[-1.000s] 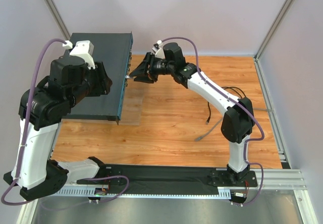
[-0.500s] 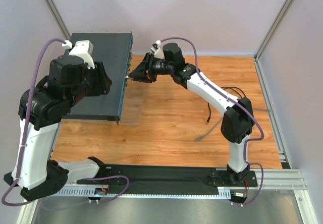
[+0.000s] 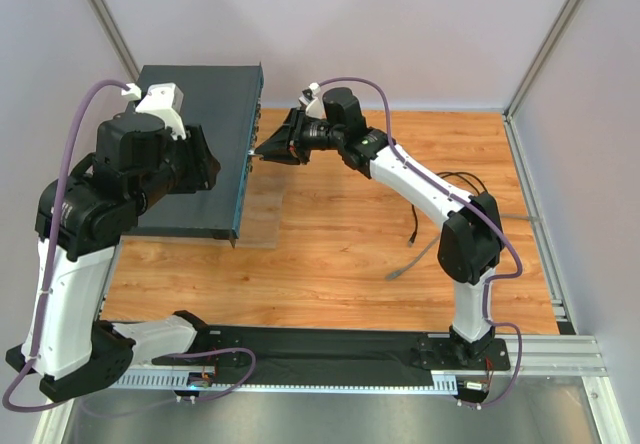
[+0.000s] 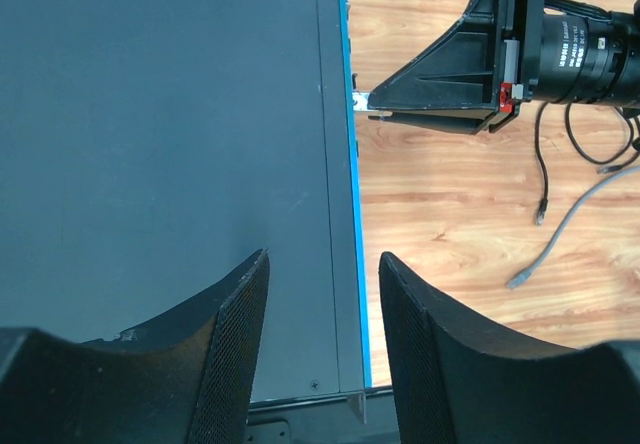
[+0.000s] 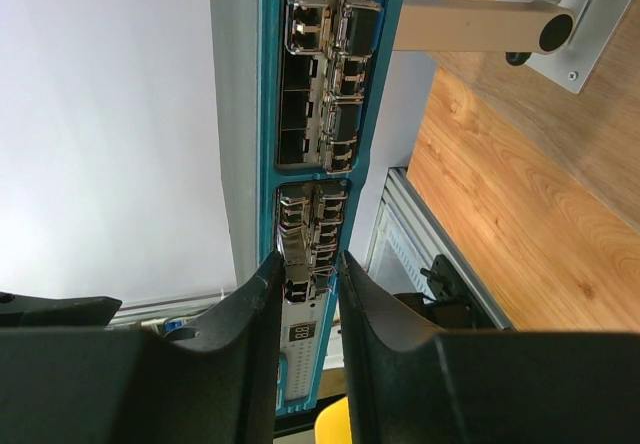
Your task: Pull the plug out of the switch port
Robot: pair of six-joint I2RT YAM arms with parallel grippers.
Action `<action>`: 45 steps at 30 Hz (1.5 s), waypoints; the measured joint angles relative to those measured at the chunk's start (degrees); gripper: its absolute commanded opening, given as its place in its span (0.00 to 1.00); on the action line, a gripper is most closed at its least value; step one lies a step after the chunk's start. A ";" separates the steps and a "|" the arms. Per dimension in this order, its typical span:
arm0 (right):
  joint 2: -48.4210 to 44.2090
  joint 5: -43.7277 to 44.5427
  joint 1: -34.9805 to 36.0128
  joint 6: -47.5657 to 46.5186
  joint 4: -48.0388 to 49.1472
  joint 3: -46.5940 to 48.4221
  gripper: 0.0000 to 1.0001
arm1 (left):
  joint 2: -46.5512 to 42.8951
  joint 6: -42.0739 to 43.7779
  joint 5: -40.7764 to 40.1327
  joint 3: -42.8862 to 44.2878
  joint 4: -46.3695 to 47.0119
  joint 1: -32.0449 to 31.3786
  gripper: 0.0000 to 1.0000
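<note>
the plug (image 3: 251,152) sits in the front face of the switch (image 3: 215,94), upper left of the top view, its axis pointing rightward across the frame. the right end effector (image 3: 264,150) lies on that line, fingers drawn narrow either side of it, though a firm pinch cannot be confirmed. the left end effector (image 4: 322,264) hangs over the switch top by its front edge, fingers apart and empty; judged, withdrawal runs straight right over bare table (image 3: 330,254), loose cable (image 3: 412,262) well apart.
</note>
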 measured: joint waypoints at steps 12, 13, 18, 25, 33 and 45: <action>-2.99 1.14 -0.39 0.98 4.26 -5.40 0.00 | -0.31 -0.02 0.35 -0.72 -0.02 0.28 0.56; -3.58 1.03 -0.63 1.09 4.31 -6.16 0.00 | -0.31 -0.02 0.37 -0.76 -0.02 0.31 0.57; -6.34 0.15 -1.42 1.70 5.90 -9.90 0.00 | -0.31 -0.04 0.59 -0.81 -0.02 0.35 0.57; -6.47 -0.63 -1.64 2.03 7.72 -10.21 0.26 | -0.24 -0.07 1.01 -1.07 0.00 0.42 0.57; -6.49 -0.17 -1.73 -0.09 6.43 -10.14 0.49 | -0.22 -0.07 1.49 -1.25 0.02 0.74 0.57; -2.60 -1.38 -1.14 0.02 5.49 -1.70 0.47 | -0.20 -0.02 2.47 -1.29 0.09 1.22 0.57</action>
